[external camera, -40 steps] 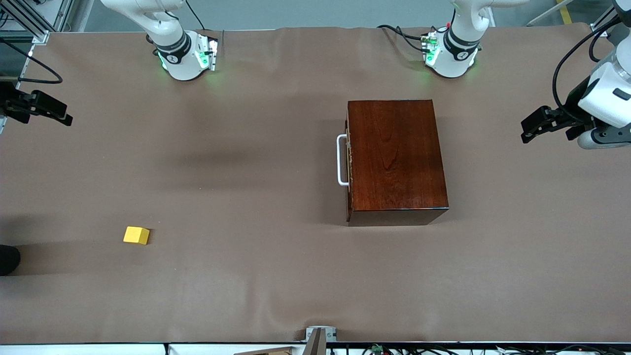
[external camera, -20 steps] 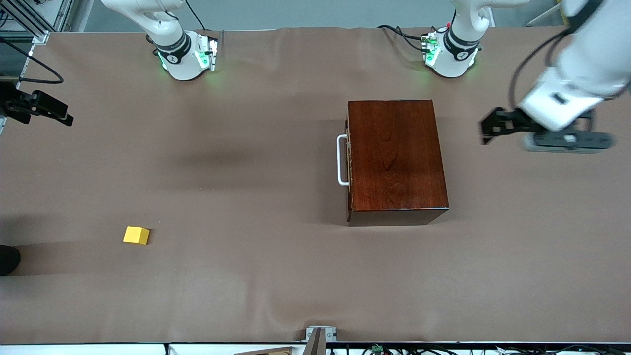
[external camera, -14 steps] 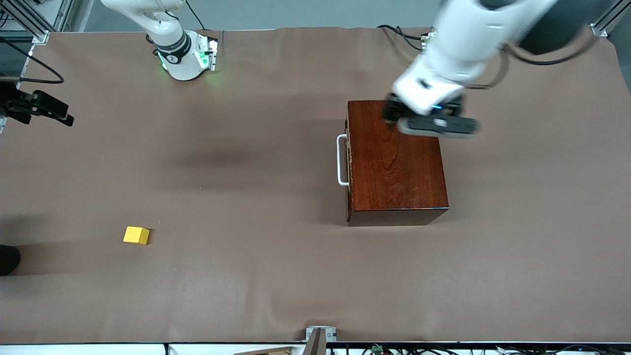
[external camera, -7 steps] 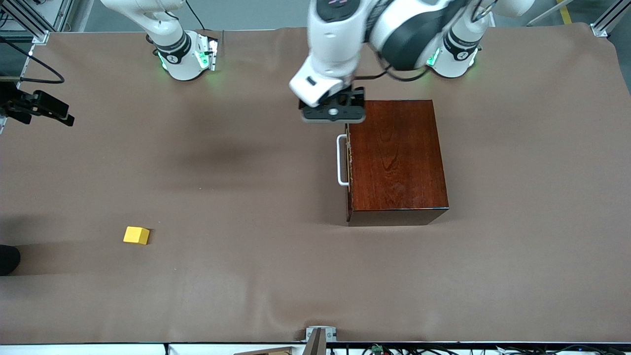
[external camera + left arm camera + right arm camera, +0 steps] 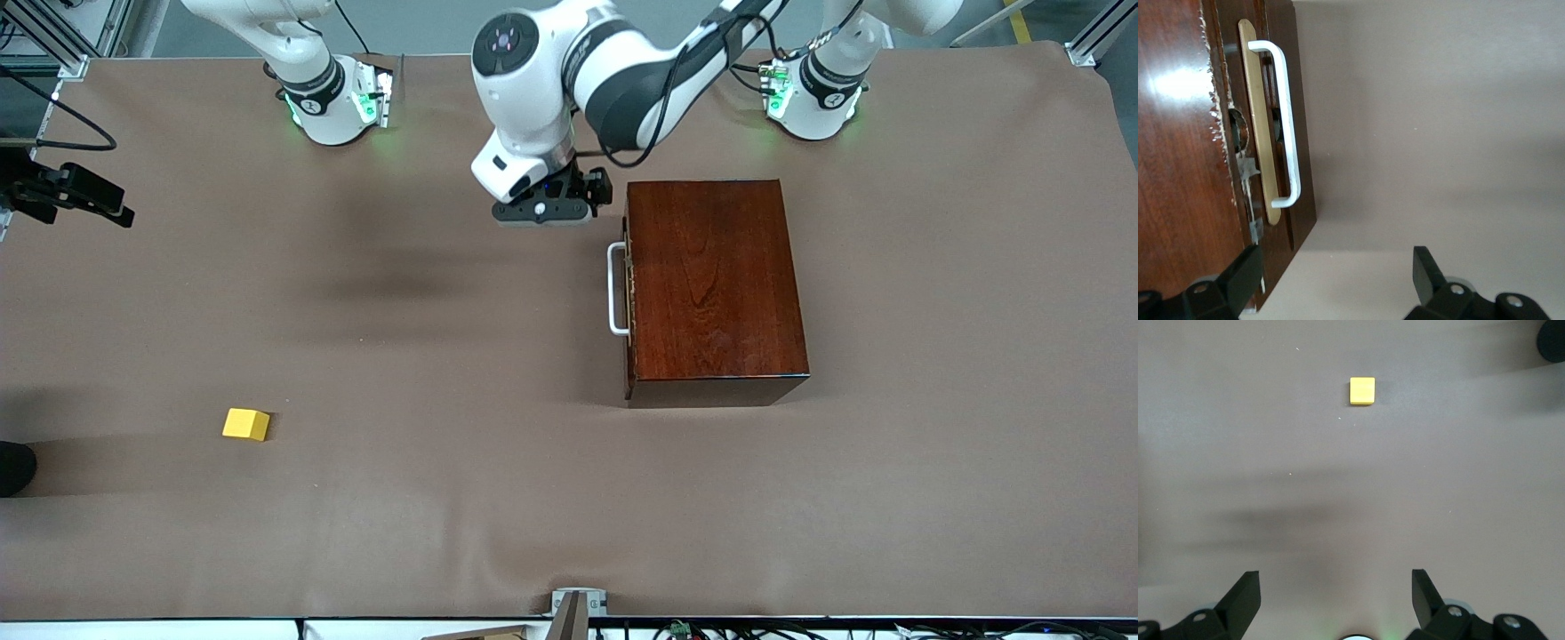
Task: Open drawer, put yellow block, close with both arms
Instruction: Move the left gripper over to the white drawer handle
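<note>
Left hand (image 5: 544, 210), fingers apart, hangs over the desk (image 5: 444, 356) beside the shut drawer (image 5: 629, 289); right hand (image 5: 1336, 600) waits, fingers spread, yellow block (image 5: 245, 424) untouched.

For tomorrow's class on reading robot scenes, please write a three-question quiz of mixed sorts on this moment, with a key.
1. True or false: the drawer of the wooden box is pulled out.
2. Which gripper is nearest the white handle?
A. the left gripper
B. the right gripper
C. neither is in view
3. Fill in: the yellow block lies on the table, toward the ____ arm's end.

Key:
1. False: it is shut, flush with the box.
2. A: it hangs open over the table beside the box's front corner; the right gripper waits open at the table's edge.
3. right
</note>
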`<state>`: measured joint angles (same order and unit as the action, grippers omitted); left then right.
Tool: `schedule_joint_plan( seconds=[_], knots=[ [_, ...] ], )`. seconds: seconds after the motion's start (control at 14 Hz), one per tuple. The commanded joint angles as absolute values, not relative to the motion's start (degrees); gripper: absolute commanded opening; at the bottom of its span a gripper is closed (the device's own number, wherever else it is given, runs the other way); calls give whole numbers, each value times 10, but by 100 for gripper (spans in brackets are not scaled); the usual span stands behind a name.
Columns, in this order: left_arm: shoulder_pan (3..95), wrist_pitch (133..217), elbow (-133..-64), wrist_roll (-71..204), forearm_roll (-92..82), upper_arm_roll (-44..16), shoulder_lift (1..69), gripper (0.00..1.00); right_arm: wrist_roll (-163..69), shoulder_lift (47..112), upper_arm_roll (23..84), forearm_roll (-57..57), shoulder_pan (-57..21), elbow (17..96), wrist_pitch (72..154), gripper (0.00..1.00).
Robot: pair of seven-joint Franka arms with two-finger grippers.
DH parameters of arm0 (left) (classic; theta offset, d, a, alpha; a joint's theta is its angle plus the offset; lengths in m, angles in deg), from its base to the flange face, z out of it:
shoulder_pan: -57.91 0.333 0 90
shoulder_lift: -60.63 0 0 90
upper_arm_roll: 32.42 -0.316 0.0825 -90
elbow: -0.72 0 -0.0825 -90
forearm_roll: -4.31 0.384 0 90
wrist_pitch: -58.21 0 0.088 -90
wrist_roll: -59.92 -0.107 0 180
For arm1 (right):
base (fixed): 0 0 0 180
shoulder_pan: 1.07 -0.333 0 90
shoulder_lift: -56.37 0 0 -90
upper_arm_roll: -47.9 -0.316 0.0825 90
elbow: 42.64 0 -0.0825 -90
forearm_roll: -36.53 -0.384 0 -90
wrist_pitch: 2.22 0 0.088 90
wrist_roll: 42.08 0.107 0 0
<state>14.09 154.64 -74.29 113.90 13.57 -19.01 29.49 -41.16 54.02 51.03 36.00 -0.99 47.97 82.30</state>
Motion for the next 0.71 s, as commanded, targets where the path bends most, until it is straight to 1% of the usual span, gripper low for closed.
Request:
schedule_joint_plan(
  seconds=[0.0,0.21,0.64],
  knots=[
    [136,1544,-723,1135,185,-192,254,100,-401,542,509,352,-9,475,822,100],
    [135,1544,-723,1124,194,-193,230,100,-401,542,509,352,-9,475,822,100],
    [139,1544,-725,1100,212,-211,208,100,-401,542,509,352,-9,475,822,100]
  ],
)
